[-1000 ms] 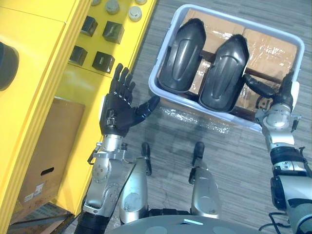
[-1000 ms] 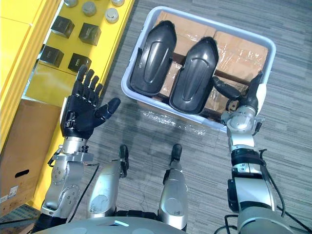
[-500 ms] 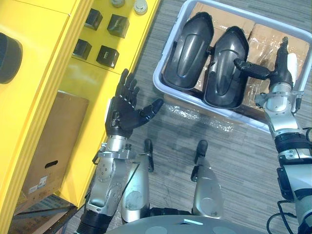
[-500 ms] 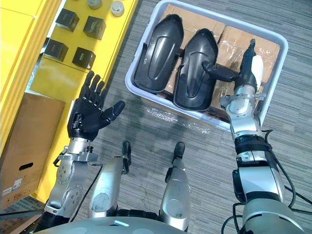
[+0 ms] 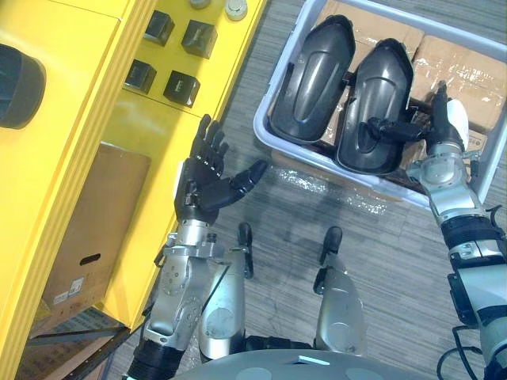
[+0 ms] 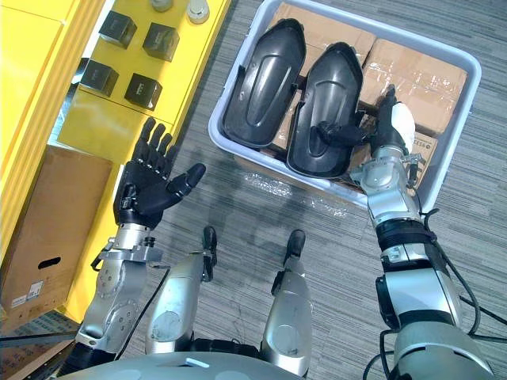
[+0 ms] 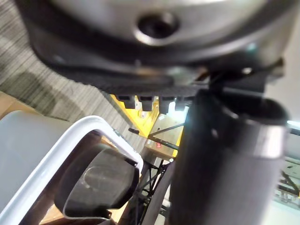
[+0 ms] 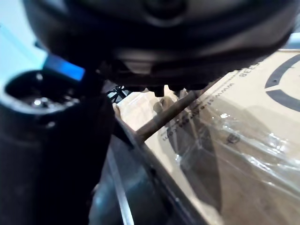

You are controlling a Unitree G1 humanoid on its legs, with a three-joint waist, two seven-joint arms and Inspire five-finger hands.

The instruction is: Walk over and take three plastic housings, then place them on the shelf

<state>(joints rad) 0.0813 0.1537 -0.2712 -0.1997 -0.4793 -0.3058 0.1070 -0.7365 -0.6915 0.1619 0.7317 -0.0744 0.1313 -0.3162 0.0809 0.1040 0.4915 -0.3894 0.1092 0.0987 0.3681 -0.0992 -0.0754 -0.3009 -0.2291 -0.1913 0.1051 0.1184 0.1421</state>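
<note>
Dark right hand point(image 6: 379, 154): thumb stretched across the right housing point(image 6: 333, 87), fingers upright, nothing clasped.
Left housing point(image 6: 265, 83): just beside the right one, both leaning in the pale bin point(image 5: 265, 141) over cardboard boxes point(image 6: 420, 75).
Left hand point(image 6: 146, 186): fingers spread, empty, by the yellow shelf point(image 6: 87, 127).

We take this for a factory or warehouse floor: a yellow metal shelf point(image 5: 71, 119) carries small black box-shaped parts point(image 5: 181, 85), and a pale grey plastic crate point(image 6: 462, 119) holds black moulded plastic housings point(image 6: 261, 87) over taped brown cardboard boxes point(image 6: 420, 71), all on grey striped carpet point(image 6: 341, 253).
</note>
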